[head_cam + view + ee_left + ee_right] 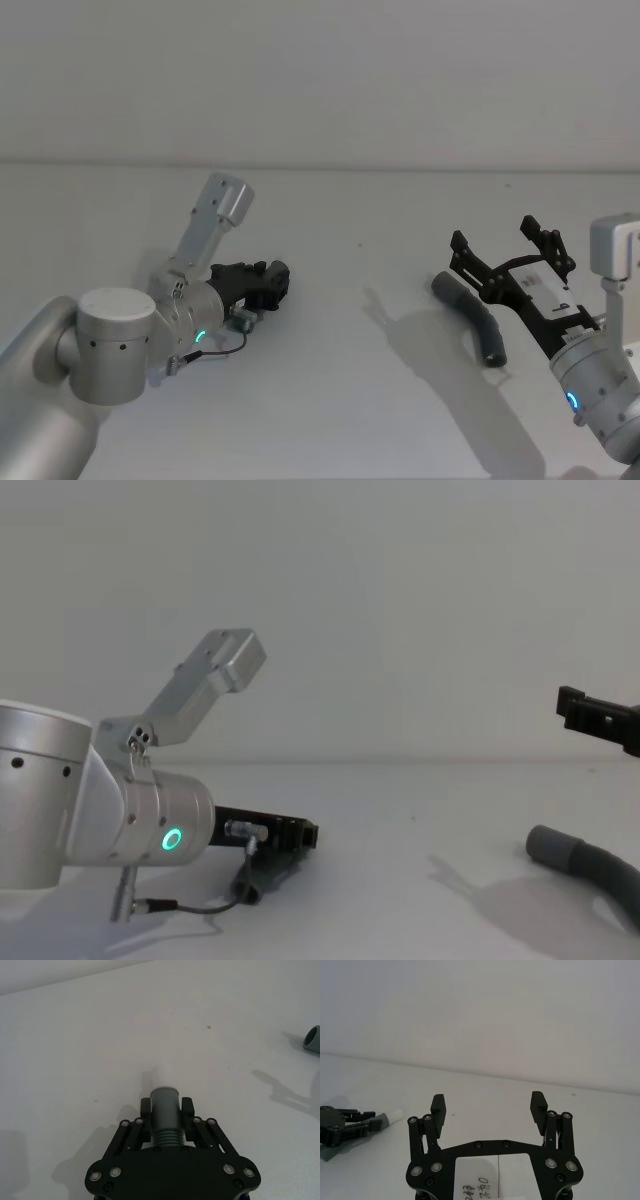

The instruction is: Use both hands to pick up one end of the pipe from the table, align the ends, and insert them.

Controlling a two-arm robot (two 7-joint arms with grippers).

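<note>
Fingers (pixel 145 1109) of the left gripper (pixel 166 1106) clench the short piece (pixel 165 1115); the right gripper (pixel 489 1105), fingers spread, should descend squarely over the long piece's (pixel 478 318) cuff (pixel 445 288).

— What's the left wrist (pixel 150 825) like?
— Thick silver cylinder, green ring light (pixel 173 840). Just below that light a thin black cable (pixel 190 906) loops from a metal plug; above it stands a silver angled bracket (pixel 205 685).
— The grippers?
— Left gripper (pixel 167 1105) and right gripper (pixel 488 1101): black linkages, silver screw heads (pixel 115 1172) at the pivots. The right one carries a white label (pixel 510 1180) with handwriting.
</note>
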